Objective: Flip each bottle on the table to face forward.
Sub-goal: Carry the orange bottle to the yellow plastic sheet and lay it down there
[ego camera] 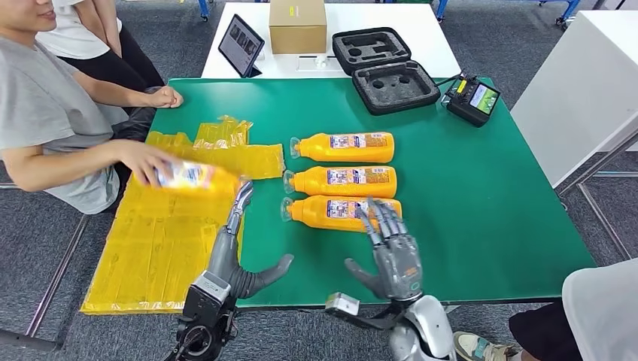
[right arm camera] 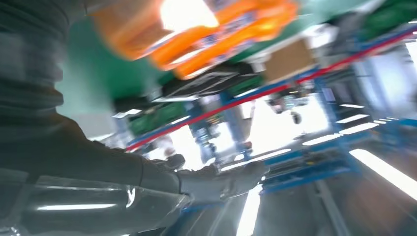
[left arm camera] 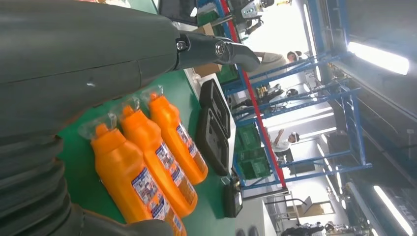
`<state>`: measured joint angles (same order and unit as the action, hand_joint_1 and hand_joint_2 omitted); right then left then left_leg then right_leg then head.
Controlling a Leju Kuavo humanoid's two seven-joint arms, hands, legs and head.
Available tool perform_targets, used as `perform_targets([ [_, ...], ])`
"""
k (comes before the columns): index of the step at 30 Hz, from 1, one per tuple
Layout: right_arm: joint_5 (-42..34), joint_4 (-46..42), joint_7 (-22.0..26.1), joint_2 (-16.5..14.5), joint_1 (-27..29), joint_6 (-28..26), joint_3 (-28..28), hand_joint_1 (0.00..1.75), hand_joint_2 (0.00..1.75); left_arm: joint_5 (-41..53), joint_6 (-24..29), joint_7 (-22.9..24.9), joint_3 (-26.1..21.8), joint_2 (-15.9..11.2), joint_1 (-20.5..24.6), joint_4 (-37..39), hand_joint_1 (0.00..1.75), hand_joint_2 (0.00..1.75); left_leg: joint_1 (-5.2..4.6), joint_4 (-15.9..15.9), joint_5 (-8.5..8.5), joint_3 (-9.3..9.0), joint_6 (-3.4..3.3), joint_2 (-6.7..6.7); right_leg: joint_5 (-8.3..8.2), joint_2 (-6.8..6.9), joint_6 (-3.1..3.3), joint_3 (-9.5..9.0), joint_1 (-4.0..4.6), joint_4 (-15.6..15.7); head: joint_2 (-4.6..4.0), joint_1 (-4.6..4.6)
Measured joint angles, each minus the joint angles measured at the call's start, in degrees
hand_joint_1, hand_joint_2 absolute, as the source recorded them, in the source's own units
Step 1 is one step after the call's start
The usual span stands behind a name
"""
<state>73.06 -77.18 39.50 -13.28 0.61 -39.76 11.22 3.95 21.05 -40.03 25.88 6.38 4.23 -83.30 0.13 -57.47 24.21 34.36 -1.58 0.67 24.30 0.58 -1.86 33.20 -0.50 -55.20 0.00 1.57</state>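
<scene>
Three bottles (ego camera: 342, 180) lie side by side mid-table (ego camera: 489, 210). At ten o'clock a person's hand (ego camera: 143, 159) holds a fourth bottle (ego camera: 197, 178) over yellow wrappers (ego camera: 162, 241). Our left hand (ego camera: 239, 259) and right hand (ego camera: 391, 252) are empty, fingers spread. A foam case (ego camera: 384, 69) sits at twelve; green room lies at three. The right wrist view is blurred.

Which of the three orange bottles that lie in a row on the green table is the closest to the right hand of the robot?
The nearest bottle of the row, at the robot's side: the right hand reaches its fingers over it. The other two lie farther back.
</scene>
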Motion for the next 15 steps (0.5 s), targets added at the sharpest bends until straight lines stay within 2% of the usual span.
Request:
perform_targets([
  [3, 7.1, -0.5, -3.3, -0.9, -0.3, 0.0, 4.4, 0.0, 1.75, -0.9, -0.5, 0.0, 0.5, 0.1, 0.1, 0.1, 0.0, 1.75, 0.0, 0.0, 0.0, 0.0, 0.0, 0.0, -0.01, 0.0, -0.01, 0.0, 0.0, 0.0, 0.0, 0.01],
  [5, 11.3, -1.6, -8.5, -1.0, -0.3, 0.0, 4.8, 0.0, 1.75, -1.4, -1.0, -0.1, 1.0, 0.1, 0.1, 0.1, 0.0, 1.75, 0.0, 0.0, 0.0, 0.0, 0.0, 0.01, -0.01, 0.0, -0.01, 0.01, 0.01, 0.0, 0.0, 0.01],
  [8, 15.5, -3.2, -18.1, 0.0, -0.3, 0.0, 2.9, 0.0, 1.75, -2.0, -1.2, -0.1, 1.5, 0.1, 0.1, 0.1, 0.0, 1.75, 0.0, 0.0, 0.0, 0.0, 0.0, 0.02, -0.01, 0.0, -0.01, 0.02, 0.02, 0.0, 0.0, 0.01],
  [11, 16.6, -4.0, -23.7, 1.8, -0.4, 0.0, 0.2, 0.0, 1.75, -2.3, -1.2, -0.1, 1.9, 0.1, 0.1, 0.1, 0.0, 1.75, 0.01, 0.0, 0.0, 0.01, 0.0, 0.02, 0.0, -0.01, -0.01, 0.02, 0.02, 0.0, 0.0, 0.01],
  [15, 16.9, -3.8, -33.8, 6.0, -0.9, 0.0, -4.9, 0.0, 1.75, -2.7, -1.1, -0.1, 2.5, 0.1, 0.1, 0.1, 0.0, 1.75, 0.0, 0.0, 0.0, 0.04, 0.0, 0.0, 0.0, 0.03, -0.01, 0.02, 0.01, 0.0, 0.0, 0.01],
])
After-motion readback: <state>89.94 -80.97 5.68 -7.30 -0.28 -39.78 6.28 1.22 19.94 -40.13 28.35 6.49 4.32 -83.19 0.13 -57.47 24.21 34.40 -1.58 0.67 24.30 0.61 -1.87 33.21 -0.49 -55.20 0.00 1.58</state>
